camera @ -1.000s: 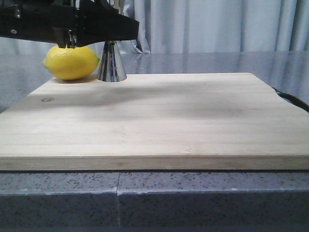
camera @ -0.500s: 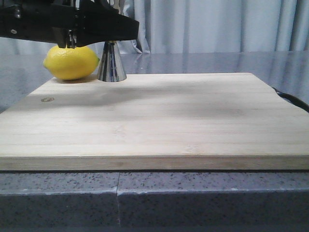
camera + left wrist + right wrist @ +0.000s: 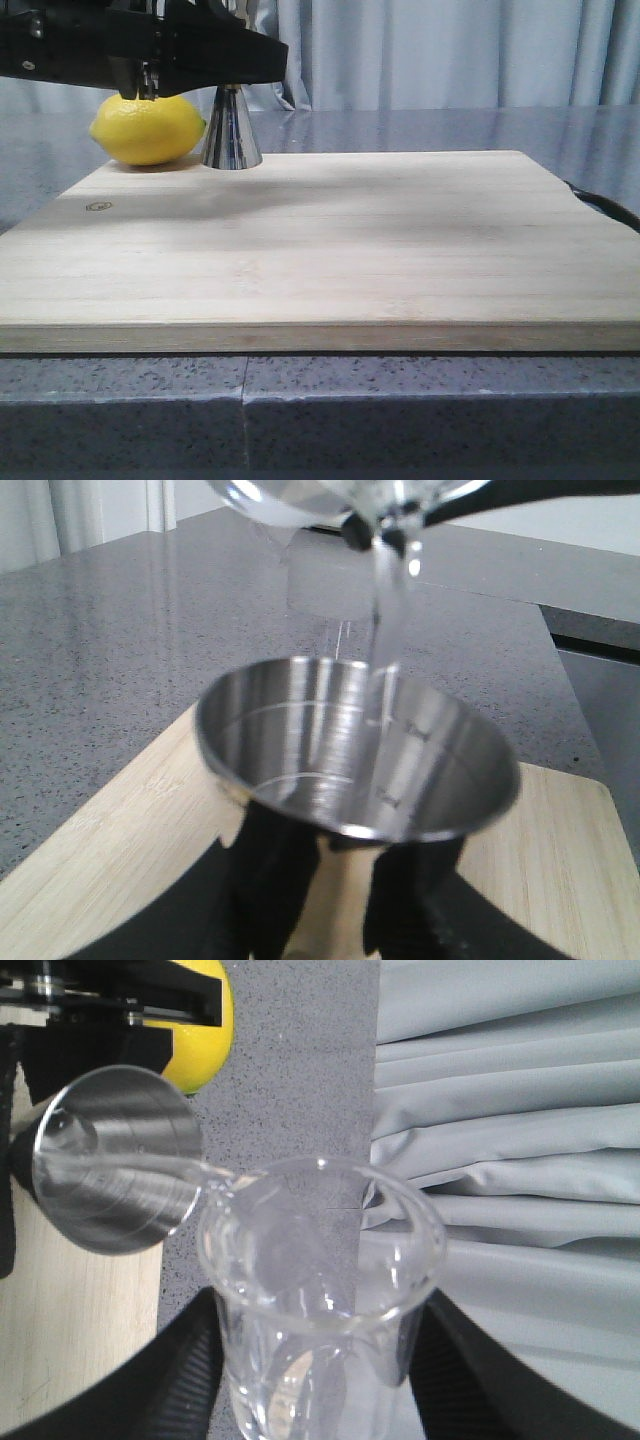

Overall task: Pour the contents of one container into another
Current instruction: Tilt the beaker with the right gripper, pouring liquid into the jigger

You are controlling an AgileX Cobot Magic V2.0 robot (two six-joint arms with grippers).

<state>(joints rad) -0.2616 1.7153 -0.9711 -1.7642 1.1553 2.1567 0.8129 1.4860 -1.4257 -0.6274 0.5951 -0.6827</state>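
Beaker (image 3: pixel 320 1300): tipping over sideways, long axis lying close to level, mouth and lip pointing toward the jigger; hanging above and just beside the jigger's rim, over the far left corner of the board.
Beaker grip: sitting between the right gripper's (image 3: pixel 315 1380) dark jaws, both pressing its glass sides.
Stream (image 3: pixel 385 610): running clear off the lip (image 3: pixel 385 525) and dropping into the open cup below.
Jigger (image 3: pixel 355 750): standing upright, long axis vertical, wide mouth facing up, lower cone resting on the cutting board (image 3: pixel 320 240); engraved lines showing inside the steel bowl.
Jigger grip: left gripper's (image 3: pixel 335 880) black jaws closing on the narrow part under the bowl, one on each side.
Lemon (image 3: pixel 147 128): lying at the far left corner of the board, just beside the jigger.
Counter (image 3: pixel 430 125): grey speckled stone, carrying the board; pale curtain (image 3: pixel 450 50) hanging behind.
Front view only: showing the jigger's lower cone (image 3: pixel 232 130) and the lemon; black arm (image 3: pixel 140 45) crossing above and hiding the upper cup, the beaker and the pour.
Left wrist view only: showing the water falling into the bowl and only the beaker's lip.
Right wrist view only: looking down the beaker's length, showing the jigger's round mouth (image 3: pixel 115 1160) beyond the lip and a slice of lemon (image 3: pixel 205 1040).
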